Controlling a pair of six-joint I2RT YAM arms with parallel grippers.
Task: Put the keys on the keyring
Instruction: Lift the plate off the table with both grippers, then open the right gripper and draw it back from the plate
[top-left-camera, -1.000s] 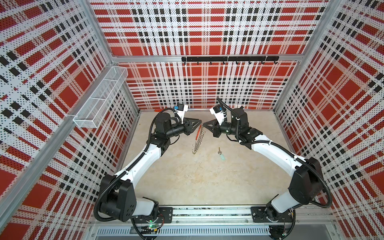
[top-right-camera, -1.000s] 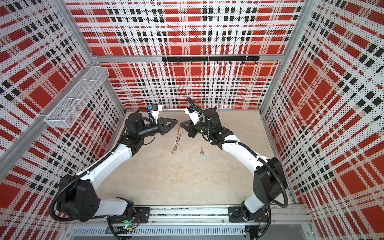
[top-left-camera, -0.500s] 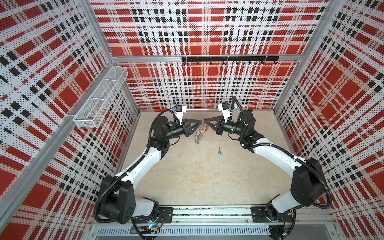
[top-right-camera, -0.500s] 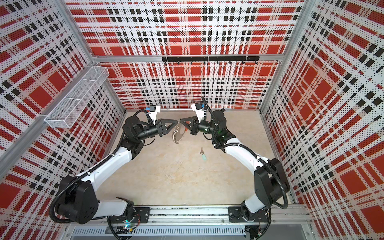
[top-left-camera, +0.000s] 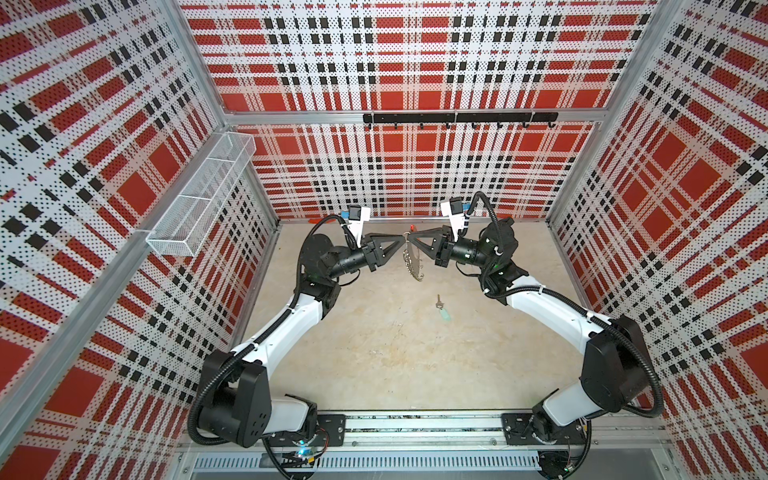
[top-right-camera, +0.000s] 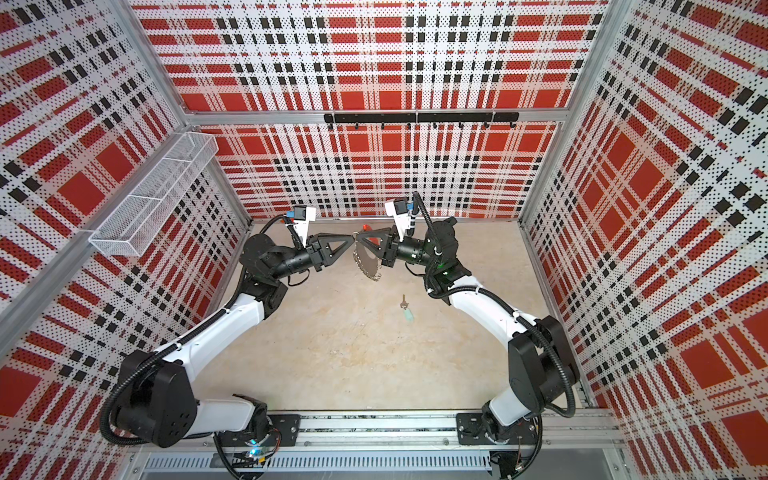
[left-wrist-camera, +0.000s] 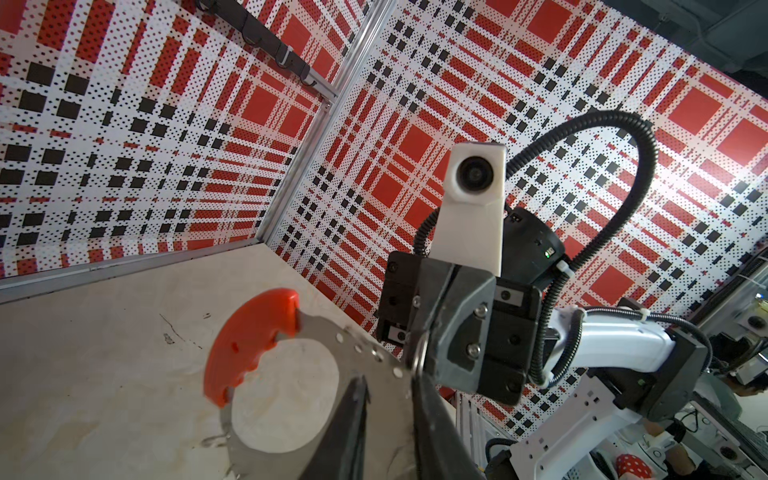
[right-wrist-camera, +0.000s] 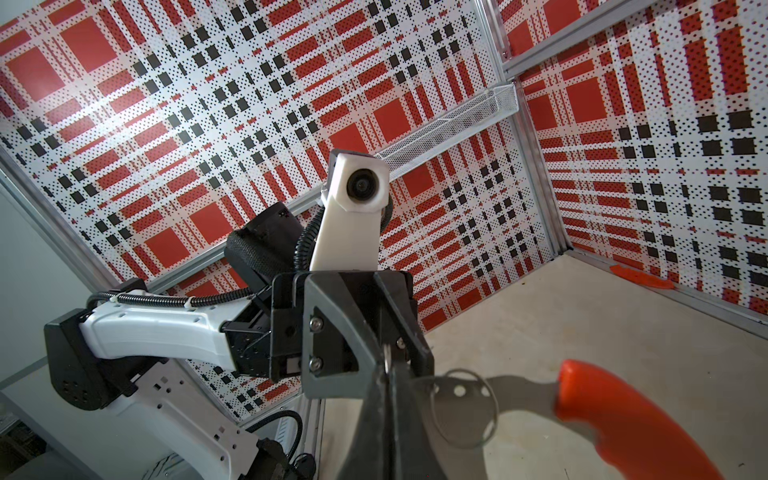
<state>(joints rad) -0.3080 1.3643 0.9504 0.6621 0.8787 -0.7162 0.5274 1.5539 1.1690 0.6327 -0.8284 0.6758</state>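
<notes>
Red-plaid walls (top-left-camera: 415, 174): perforated sheet printed in red, black and white checks, framed on three sides by aluminium rails.
Table (top-left-camera: 395, 374): pale beige, mottled like stone, lightly scuffed.
Left arm (top-left-camera: 286, 328) and right arm (top-left-camera: 548, 307): white shells, black joints and ribbed black cable hose; both reach toward the back until their tips meet above the table.
Wire basket (top-left-camera: 199, 199): long, narrow white mesh split into compartments, hung on the left wall.
Hook rail (top-left-camera: 457, 118): black bar with small hooks, high on the back wall.
Right gripper (top-left-camera: 409, 237): jaws closed tight on the keyring's metal rim, holding it up off the table.
Left gripper (top-left-camera: 402, 237): tip to tip with the right one, jaws a narrow slit apart with the rim between them; I cannot tell from here whether they pinch it.
Keyring (top-left-camera: 410, 257): flat grey metal hoop with small punched holes, hanging on edge; its long axis runs from the grippers down toward the table and the front.
Red grip (left-wrist-camera: 245, 345): smooth curved plastic with finger scallops, at the hoop's end toward the back wall.
Wire loops (top-left-camera: 417, 272): thin metal, fringing the low edge.
Key (top-left-camera: 438, 301): small and dark, flat on the table in front of the hoop and well apart from it, nearer the right arm; its long axis runs back to front, blade toward the back wall.
Teal tag (top-left-camera: 445, 314): pale oval joined to the key's head, on the front side.
</notes>
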